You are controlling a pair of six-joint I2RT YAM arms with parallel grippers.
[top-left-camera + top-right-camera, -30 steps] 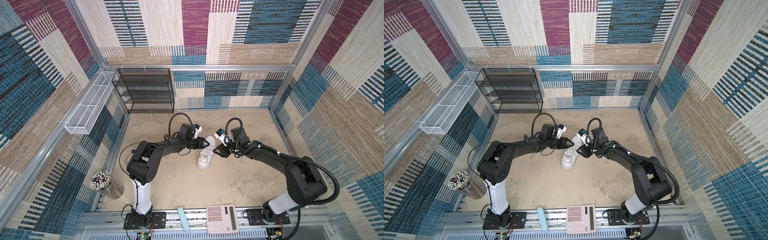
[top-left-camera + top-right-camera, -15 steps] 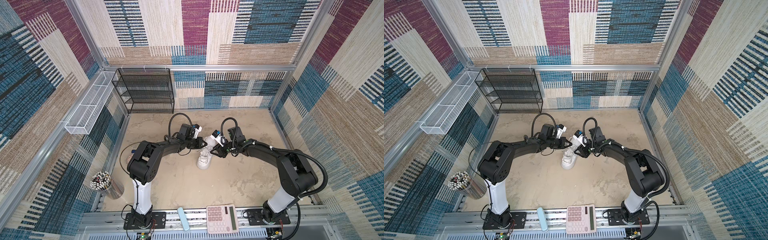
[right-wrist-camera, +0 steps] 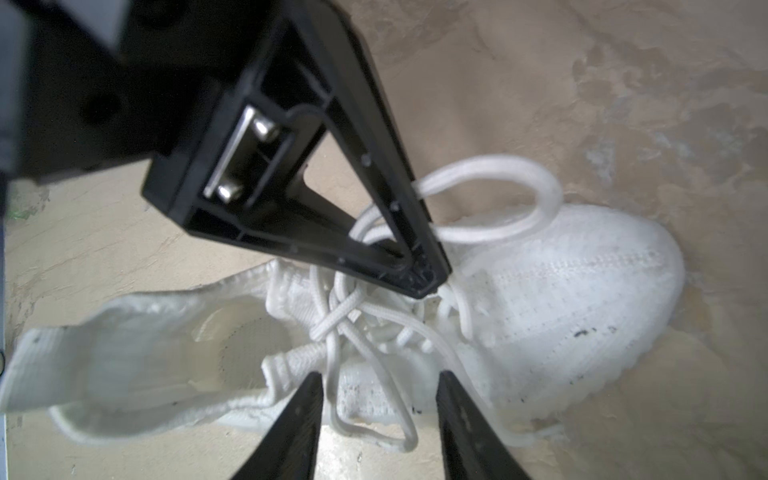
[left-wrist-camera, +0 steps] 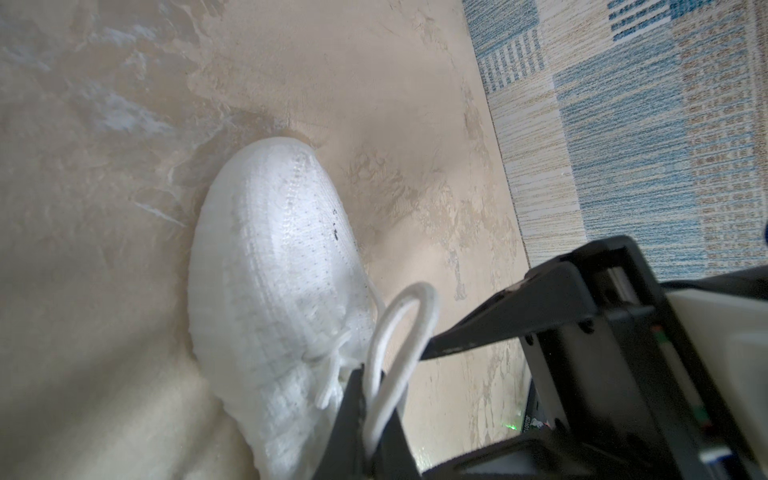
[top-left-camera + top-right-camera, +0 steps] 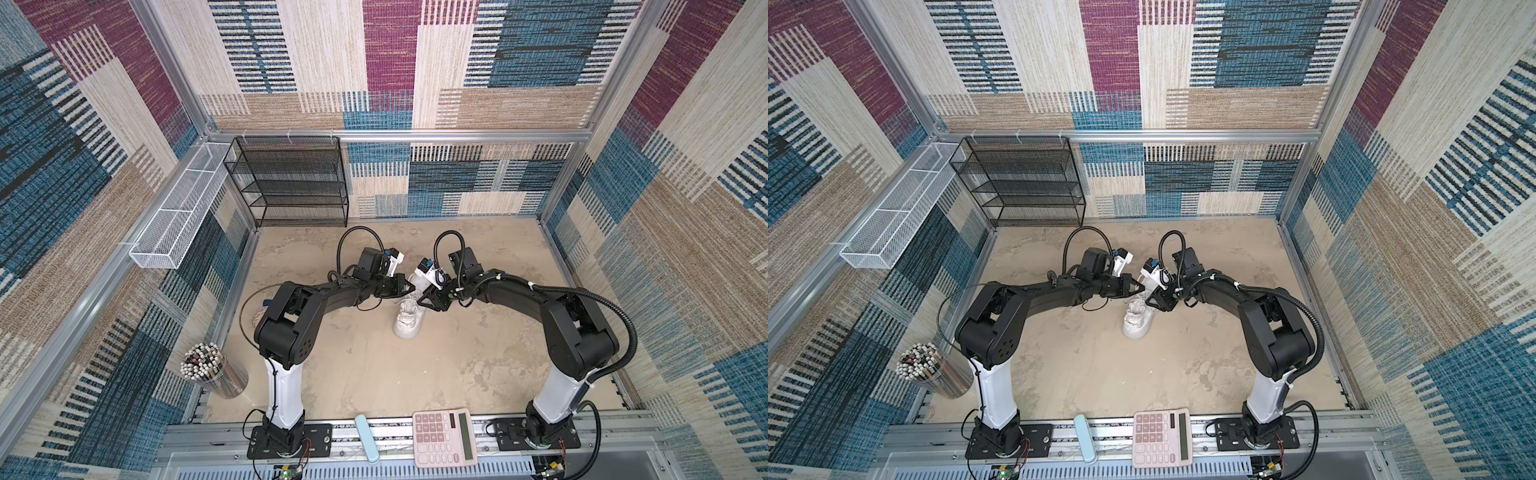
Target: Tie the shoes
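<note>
Writing on the calculator (image 5: 444,437) keys is too small to read. The shoe (image 5: 409,320) is all white, with a knit upper, a ribbed sole and a few dark specks near the toe. It stands mid-table (image 5: 374,374) between the grippers, heel toward the calculator, its laces (image 3: 345,316) loosely crossed. The left gripper (image 3: 422,272) is clamped on a lace loop (image 3: 519,183). The right gripper (image 3: 379,376) has its jaws apart, straddling the laces. A clear cup (image 5: 226,380) at the left holds pencils (image 5: 199,358).
</note>
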